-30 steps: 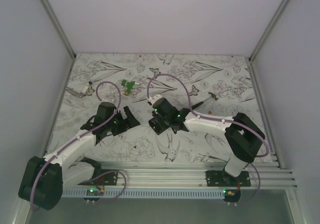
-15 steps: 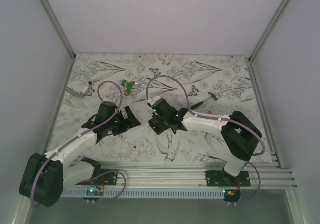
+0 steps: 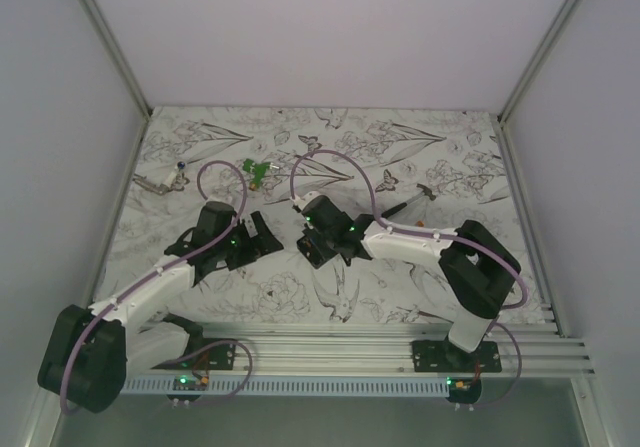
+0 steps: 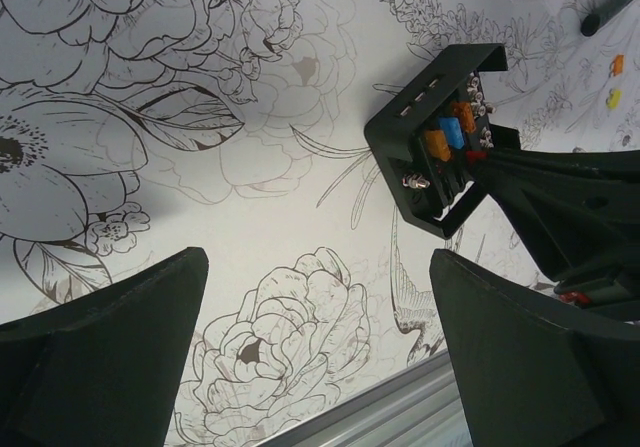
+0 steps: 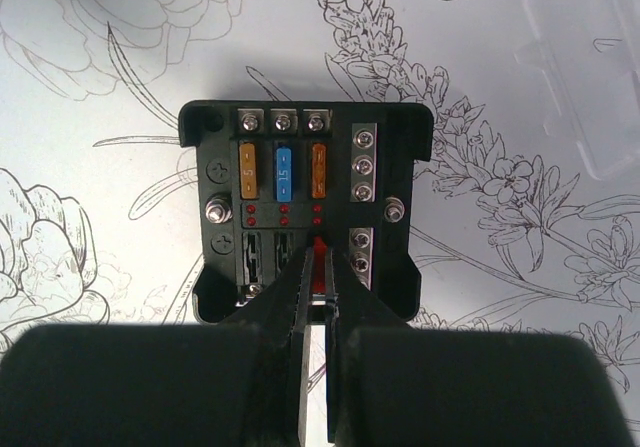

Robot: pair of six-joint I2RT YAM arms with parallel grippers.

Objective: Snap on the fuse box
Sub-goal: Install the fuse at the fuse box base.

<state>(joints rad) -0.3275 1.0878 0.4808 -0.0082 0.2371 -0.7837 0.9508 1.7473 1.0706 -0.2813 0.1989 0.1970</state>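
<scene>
The fuse box (image 5: 300, 192) is a black square box lying open-faced on the flowered table, with orange and blue fuses in its upper row. My right gripper (image 5: 321, 250) reaches in from the right, shut on a small red fuse (image 5: 321, 272) at the lower right slot. In the top view the fuse box (image 3: 310, 249) sits under the right gripper (image 3: 318, 239). My left gripper (image 3: 262, 235) hovers just left of it, open and empty. The left wrist view shows the fuse box (image 4: 440, 137) beyond the wide-open left gripper (image 4: 318, 257).
A clear plastic cover (image 5: 585, 67) lies on the table behind the box. A green piece (image 3: 258, 170), a thin black tool (image 3: 405, 202) and a small metal part (image 3: 160, 182) lie farther back. Loose orange (image 4: 617, 64) and yellow (image 4: 612, 97) fuses lie by the tool.
The right gripper's jaws have narrowed onto the red fuse, and the right arm has edged slightly lower. The left arm has barely moved.
</scene>
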